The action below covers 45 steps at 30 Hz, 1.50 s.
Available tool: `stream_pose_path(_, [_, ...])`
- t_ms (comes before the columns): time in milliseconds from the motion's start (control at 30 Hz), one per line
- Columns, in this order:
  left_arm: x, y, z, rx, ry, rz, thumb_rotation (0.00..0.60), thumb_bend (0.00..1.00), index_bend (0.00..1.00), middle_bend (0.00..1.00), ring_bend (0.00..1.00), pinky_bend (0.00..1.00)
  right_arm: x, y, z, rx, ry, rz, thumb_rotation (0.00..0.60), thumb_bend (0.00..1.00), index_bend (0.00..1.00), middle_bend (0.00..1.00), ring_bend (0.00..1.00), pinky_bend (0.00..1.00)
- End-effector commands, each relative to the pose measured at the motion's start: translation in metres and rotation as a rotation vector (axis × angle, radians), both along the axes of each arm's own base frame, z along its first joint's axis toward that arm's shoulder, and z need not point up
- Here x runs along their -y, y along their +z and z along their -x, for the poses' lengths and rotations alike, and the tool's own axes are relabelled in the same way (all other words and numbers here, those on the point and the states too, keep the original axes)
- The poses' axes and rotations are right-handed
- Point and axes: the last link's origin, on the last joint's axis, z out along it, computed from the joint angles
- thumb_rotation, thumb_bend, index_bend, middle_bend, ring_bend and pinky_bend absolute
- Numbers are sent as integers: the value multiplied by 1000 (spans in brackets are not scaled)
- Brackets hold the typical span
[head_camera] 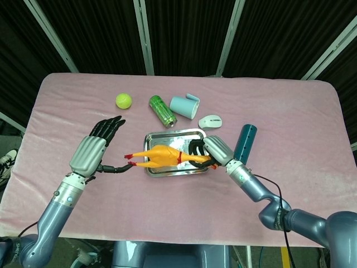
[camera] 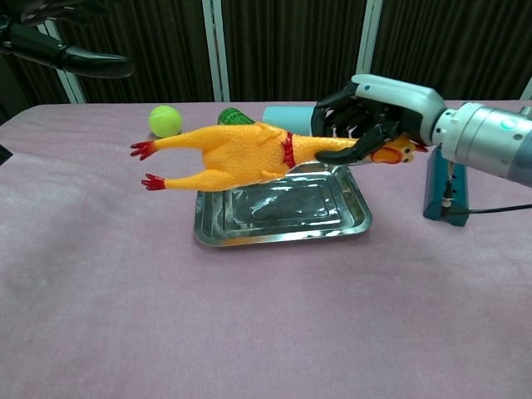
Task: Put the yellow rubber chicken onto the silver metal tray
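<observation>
The yellow rubber chicken [head_camera: 159, 156] [camera: 237, 155] hangs level above the silver metal tray [head_camera: 174, 137] [camera: 283, 226], its red feet pointing left past the tray's left edge. My right hand [head_camera: 207, 152] [camera: 370, 110] grips its neck just behind the head, over the tray's right side. My left hand [head_camera: 92, 151] is open with fingers spread, off to the left of the tray and clear of the chicken's feet. In the chest view only the dark fingers [camera: 79, 60] of that hand show, at the top left.
Behind the tray lie a tennis ball [head_camera: 124, 100], a green can [head_camera: 162, 110] on its side, a tipped light-blue cup [head_camera: 184, 106] and a white mouse [head_camera: 210, 121]. A teal block [head_camera: 245, 142] stands right of the tray. Pink cloth covers the table [head_camera: 290, 117].
</observation>
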Motion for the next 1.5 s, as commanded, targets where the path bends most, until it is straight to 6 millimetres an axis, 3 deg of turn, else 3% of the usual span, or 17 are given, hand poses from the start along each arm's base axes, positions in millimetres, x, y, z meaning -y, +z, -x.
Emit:
stream_pose_path(33, [2, 3, 9, -1, 19, -1, 497, 82, 0, 0, 0, 42, 9, -16, -12, -34, 11, -16, 600, 1000, 978, 697, 704, 889])
stream_pose_path(233, [2, 2, 21, 0, 52, 6, 496, 83, 0, 0, 0, 42, 21, -31, -18, -82, 14, -18, 600, 1000, 978, 697, 703, 887])
stream_pose_path(400, [-1, 0, 28, 0, 78, 14, 498, 82, 0, 0, 0, 42, 30, -34, -10, -133, 5, -1, 600, 1000, 938, 695, 654, 833])
stream_pose_path(467, [-2, 0, 30, 2, 84, 14, 498, 83, 0, 0, 0, 42, 33, -34, -6, -154, 2, 4, 600, 1000, 828, 663, 584, 753])
stream_pose_path(533, [-3, -1, 30, 5, 88, 15, 498, 82, 0, 0, 0, 42, 35, -34, -2, -178, 1, 4, 600, 1000, 640, 569, 454, 552])
stream_pose_path(633, [-3, -2, 29, 7, 86, 20, 498, 82, 0, 0, 0, 42, 37, -33, 2, -206, -2, -8, 600, 996, 480, 470, 331, 364])
stream_pose_path(733, [-3, -3, 28, 6, 82, 24, 498, 83, 0, 0, 0, 42, 38, -32, 4, -220, -9, -19, 600, 890, 299, 347, 196, 237])
stream_pose_path(933, [-4, -4, 27, 10, 79, 22, 498, 82, 0, 0, 0, 42, 41, -26, 7, -214, -28, -19, 600, 542, 23, 138, 16, 66])
stream_pose_path(1233, [-4, -3, 26, 12, 74, 18, 496, 83, 0, 0, 0, 21, 47, -10, 6, -217, -29, 8, 600, 306, 0, 61, 0, 3])
stream_pose_path(1500, [-3, -2, 23, 13, 62, 16, 495, 83, 0, 0, 0, 21, 48, -7, 9, -262, -33, 18, 600, 120, 0, 9, 0, 0])
